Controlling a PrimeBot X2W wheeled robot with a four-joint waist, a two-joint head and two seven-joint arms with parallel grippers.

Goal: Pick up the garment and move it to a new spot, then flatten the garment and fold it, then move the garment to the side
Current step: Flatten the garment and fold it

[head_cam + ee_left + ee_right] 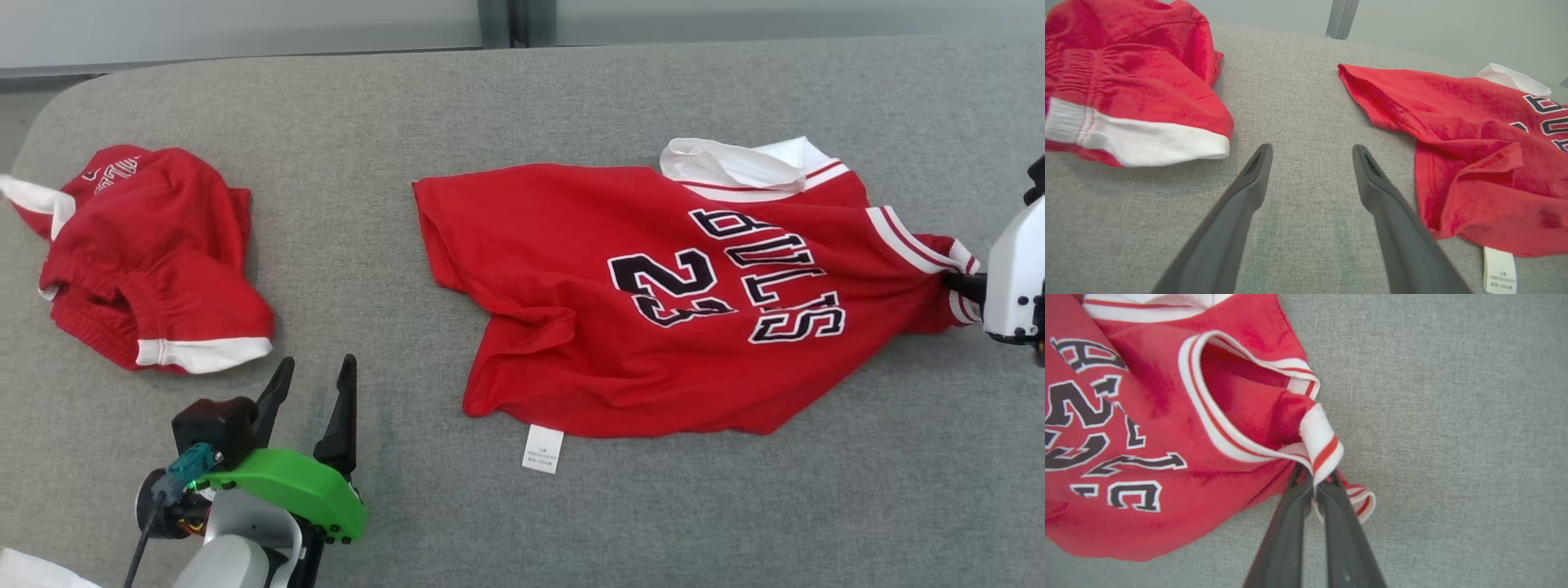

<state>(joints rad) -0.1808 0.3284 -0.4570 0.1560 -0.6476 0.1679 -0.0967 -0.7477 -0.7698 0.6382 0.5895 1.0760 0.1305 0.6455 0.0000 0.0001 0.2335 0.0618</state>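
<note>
The jersey [653,302] lies on the grey cushion [522,98], right of centre, rumpled, with its printed side up. Its long axis runs left to right, with the hem at the left and the collar [735,163] and shoulders at the right. A white label [543,448] pokes out from the near edge.

The right gripper [963,286] is at the jersey's right end, fingers pressed together and clamped on the white-and-red trim at the shoulder. The cloth bunches toward that pinch.

The left gripper [314,396] hovers low over bare cushion, fingers wide apart, holding nothing and pointing toward the far side. From it, the hem's near corner [473,404] lies just to the right. The red shorts [155,253] lie to its left and farther back, apart from the jersey.

The left arm is by far the nearer to the hem. Flattening probably turns on it reaching right for that corner, then drawing it leftward along the long axis against the right gripper's hold.
</note>
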